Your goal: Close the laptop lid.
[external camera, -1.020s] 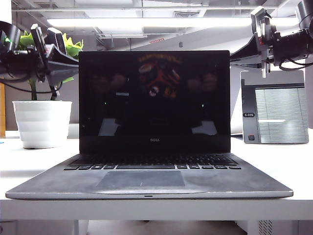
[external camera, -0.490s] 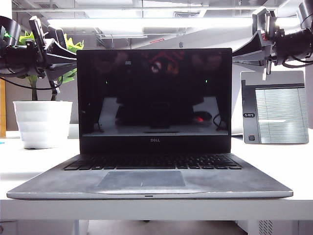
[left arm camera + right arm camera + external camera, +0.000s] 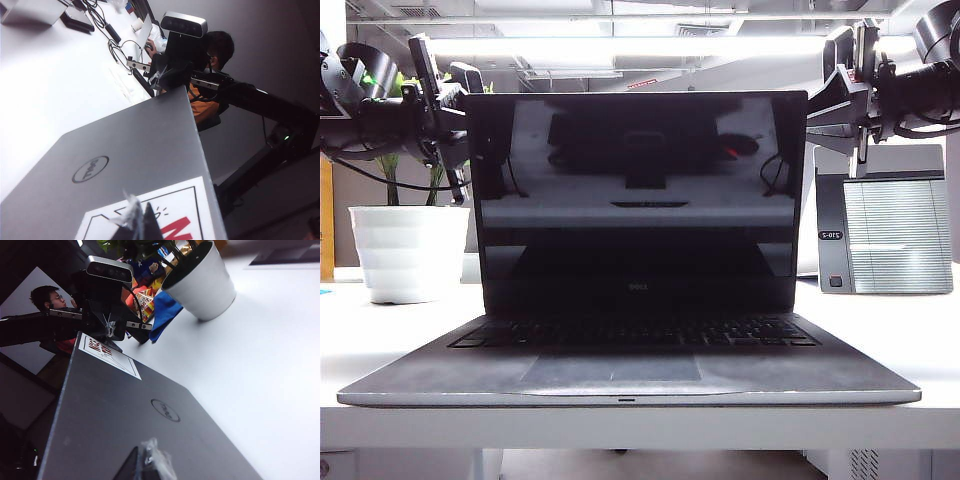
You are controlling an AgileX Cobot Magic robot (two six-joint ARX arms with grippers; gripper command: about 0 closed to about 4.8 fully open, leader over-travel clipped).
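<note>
In the exterior view the laptop lid (image 3: pixel 636 200) stood in the middle of the white table (image 3: pixel 380 330), hinged at the back of the keyboard deck (image 3: pixel 630 365) and tipped forward toward the camera, its glossy black screen mirroring the table top and some gear. It was far from shut: a wide angle was open between screen and keys. The left gripper (image 3: pixel 445 100) sat at the lid's upper left corner and the right gripper (image 3: pixel 850 85) at the upper right, both behind the panel's top edge. A white plant pot (image 3: pixel 405 250) stood behind on the left and a grey ribbed-panel device (image 3: pixel 882 225) behind on the right. In the left wrist view the silver outer face of the lid filled the frame, with the oval Dell logo (image 3: pixel 90 169) and the white sticker (image 3: pixel 165 212) with red lettering; a dark fingertip (image 3: pixel 142 227) of the left gripper rested against the sticker, so it seemed to be pushing with a finger rather than pinching, with its jaws pressed together. In the right wrist view the same silver face showed the logo and sticker, with the right gripper's fingertip (image 3: pixel 145 462) lying on the panel; again the jaws were pressed together. Judging from this, the closing was under way but mostly still ahead: the lid had the greater part of its swing left before meeting the deck.
</note>
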